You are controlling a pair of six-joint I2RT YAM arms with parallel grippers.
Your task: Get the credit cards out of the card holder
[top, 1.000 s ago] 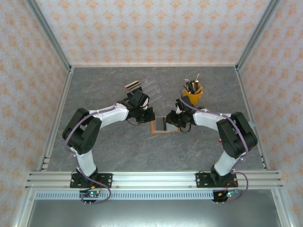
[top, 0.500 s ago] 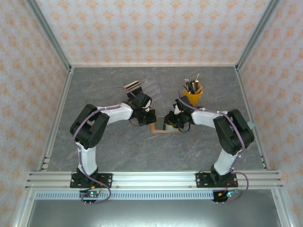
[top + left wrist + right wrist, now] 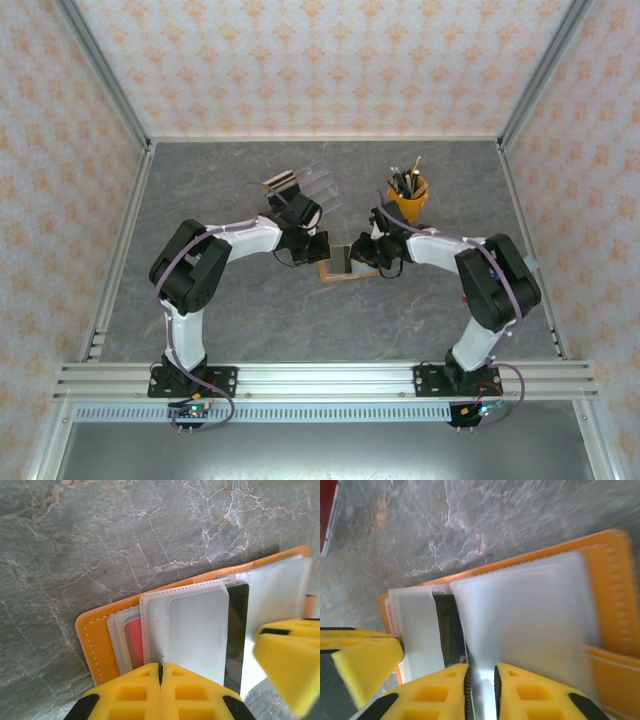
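Note:
The orange card holder [image 3: 348,264] lies open on the grey table between both grippers. In the left wrist view its orange cover [image 3: 97,640] fans out frosted clear sleeves; a red card [image 3: 134,641] and a dark card [image 3: 236,630] show inside them. My left gripper [image 3: 160,666] is shut, its tips at the near edge of a clear sleeve; whether it pinches the sleeve I cannot tell. My right gripper [image 3: 480,672] has its jaws close together on a pale clear sleeve leaf [image 3: 520,615] beside the dark card [image 3: 447,625]. From above, the left gripper [image 3: 322,252] and right gripper [image 3: 366,258] meet over the holder.
A yellow cup of pens [image 3: 407,196] stands behind the right arm. A clear plastic tray [image 3: 312,184] with a wooden-looking piece [image 3: 280,182] lies behind the left arm. The other arm's yellow finger [image 3: 290,665] crowds the holder's right side. Walls ring the table.
The left arm's elbow swung right and its jaws finished closing at the holder's left edge. The right jaws narrowed on the sleeve leaf. The holder stayed put.

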